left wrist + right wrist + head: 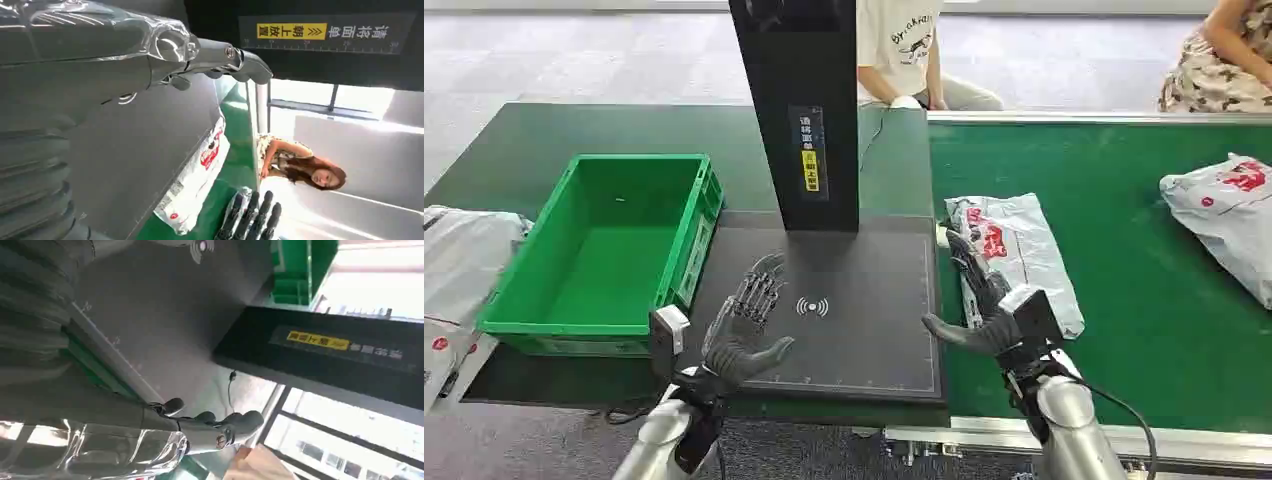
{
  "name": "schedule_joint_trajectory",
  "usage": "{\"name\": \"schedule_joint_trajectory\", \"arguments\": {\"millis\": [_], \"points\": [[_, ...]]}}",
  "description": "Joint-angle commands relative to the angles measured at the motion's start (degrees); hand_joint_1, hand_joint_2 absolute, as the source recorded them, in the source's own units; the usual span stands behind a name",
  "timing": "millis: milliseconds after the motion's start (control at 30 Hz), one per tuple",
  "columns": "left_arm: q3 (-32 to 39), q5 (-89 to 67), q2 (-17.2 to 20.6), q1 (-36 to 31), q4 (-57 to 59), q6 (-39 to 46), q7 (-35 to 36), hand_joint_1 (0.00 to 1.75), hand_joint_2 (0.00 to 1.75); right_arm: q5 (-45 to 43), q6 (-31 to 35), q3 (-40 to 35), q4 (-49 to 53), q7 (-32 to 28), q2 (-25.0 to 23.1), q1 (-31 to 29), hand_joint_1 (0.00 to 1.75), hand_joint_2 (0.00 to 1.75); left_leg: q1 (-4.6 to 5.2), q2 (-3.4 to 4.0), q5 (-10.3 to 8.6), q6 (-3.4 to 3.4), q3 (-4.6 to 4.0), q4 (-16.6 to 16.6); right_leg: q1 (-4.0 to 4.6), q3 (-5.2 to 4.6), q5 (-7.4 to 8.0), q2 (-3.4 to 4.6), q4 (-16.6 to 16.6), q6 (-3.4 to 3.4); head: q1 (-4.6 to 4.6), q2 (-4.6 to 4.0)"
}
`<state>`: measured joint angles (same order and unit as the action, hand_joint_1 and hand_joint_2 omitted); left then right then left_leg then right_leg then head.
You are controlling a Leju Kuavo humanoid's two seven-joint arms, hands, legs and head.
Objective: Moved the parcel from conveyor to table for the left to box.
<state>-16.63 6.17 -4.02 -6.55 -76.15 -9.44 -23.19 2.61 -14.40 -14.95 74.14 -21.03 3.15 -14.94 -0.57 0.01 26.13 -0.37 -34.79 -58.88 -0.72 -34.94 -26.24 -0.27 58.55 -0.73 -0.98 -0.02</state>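
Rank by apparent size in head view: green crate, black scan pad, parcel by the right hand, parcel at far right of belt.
1. Black scan pad and green crate: look about alike, no clear ranking.
3. Parcel by the right hand.
4. Far-right parcel: cut off by the frame edge, so unsure.

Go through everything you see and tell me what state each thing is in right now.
Left hand: open, over the black pad.
Right hand: open, at the near parcel.
Near parcel: flat on the belt.
Far parcel: on the belt.
Green bin: empty.
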Motion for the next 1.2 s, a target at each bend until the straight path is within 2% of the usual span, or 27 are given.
{"name": "schedule_joint_trajectory", "arguments": {"millis": [33,133,267,433,500,700,800,900,933,967,1200], "points": [[1.91,-1.06,-1.09,-0.31,-2.11,0.08,2.12,0.0,1.75,25.67,20.76,-0.09,-3.69,6.16,3.98,-6.0,0.0,1.75,0.0,0.03,0.02,0.02,0.03,0.0,0.0,0.04,0.01,0.04,-0.02,0.01,0.0,0.0],[2.31,-1.58,-1.37,0.28,-3.01,0.11,2.67,0.0,1.75,32.37,23.24,2.41,-6.8,11.34,5.65,-7.46,0.0,1.75,0.01,0.02,0.02,0.03,0.02,-0.01,0.0,0.04,0.01,0.03,-0.02,0.02,0.02,0.0],[2.8,-1.8,-1.46,0.11,-2.46,0.19,2.77,0.0,1.75,37.2,24.37,5.1,-13.35,14.49,7.31,-10.54,0.0,1.75,0.0,-0.01,0.02,0.04,0.16,0.07,0.02,0.22,0.01,0.0,-0.15,0.04,0.0,0.0],[1.61,-1.27,-0.43,-3.8,1.98,0.32,3.24,0.0,1.75,40.38,16.25,5.93,-29.55,23.66,7.68,-17.72,0.0,1.75,0.01,0.04,-0.01,0.02,0.12,0.04,0.0,0.15,0.05,0.05,-0.1,0.02,0.02,0.0],[0.88,-0.86,-0.29,-4.2,2.82,0.29,3.33,0.0,1.75,41.56,13.78,5.23,-35.55,25.18,8.25,-19.15,0.0,1.75,-0.01,-0.02,-0.04,0.02,0.17,0.08,0.01,0.22,0.07,0.0,-0.15,0.01,0.0,0.0],[-0.41,-0.41,0.16,-3.79,3.15,0.42,3.29,0.0,1.75,43.12,8.5,4.21,-46.88,27.2,9.04,-20.85,0.0,1.75,0.0,-0.08,0.0,0.03,0.17,0.05,-0.01,0.21,0.02,-0.06,-0.09,-0.02,0.0,0.0],[-0.71,0.0,0.26,-4.66,4.02,0.52,3.19,0.0,1.75,41.8,3.22,4.34,-50.79,24.59,9.06,-22.53,0.0,1.75,0.0,-0.11,0.0,0.04,0.27,0.13,0.0,0.33,0.03,-0.08,-0.19,-0.02,0.02,0.0],[-0.54,0.51,0.56,-4.53,3.83,0.94,2.96,0.0,1.75,41.34,3.08,4.14,-53.78,23.03,8.21,-25.35,0.03,1.75,0.01,-0.03,0.01,0.02,0.09,0.0,-0.02,0.09,0.04,0.0,-0.04,-0.03,0.0,0.0],[-0.32,0.66,0.6,-4.49,3.77,1.07,2.94,0.0,1.75,41.17,2.83,4.14,-54.01,22.65,7.86,-25.99,0.65,1.75,0.02,-0.03,0.0,0.02,0.15,0.05,-0.03,0.15,0.04,0.0,-0.08,-0.02,0.0,0.0],[-0.15,0.77,0.64,-4.42,3.67,1.18,2.95,0.0,1.75,40.18,2.68,4.91,-54.33,21.86,7.45,-26.43,1.75,1.75,0.04,0.05,0.01,0.02,0.1,0.02,-0.04,0.06,0.06,0.08,-0.03,-0.03,0.0,0.0],[0.33,0.78,0.88,-3.57,2.75,1.34,2.95,0.0,1.75,35.74,4.51,8.43,-53.33,17.49,6.72,-25.06,1.75,1.75,-0.01,-0.01,0.0,0.02,0.1,0.03,0.0,0.11,0.04,0.01,-0.06,-0.04,0.0,0.0]]}}
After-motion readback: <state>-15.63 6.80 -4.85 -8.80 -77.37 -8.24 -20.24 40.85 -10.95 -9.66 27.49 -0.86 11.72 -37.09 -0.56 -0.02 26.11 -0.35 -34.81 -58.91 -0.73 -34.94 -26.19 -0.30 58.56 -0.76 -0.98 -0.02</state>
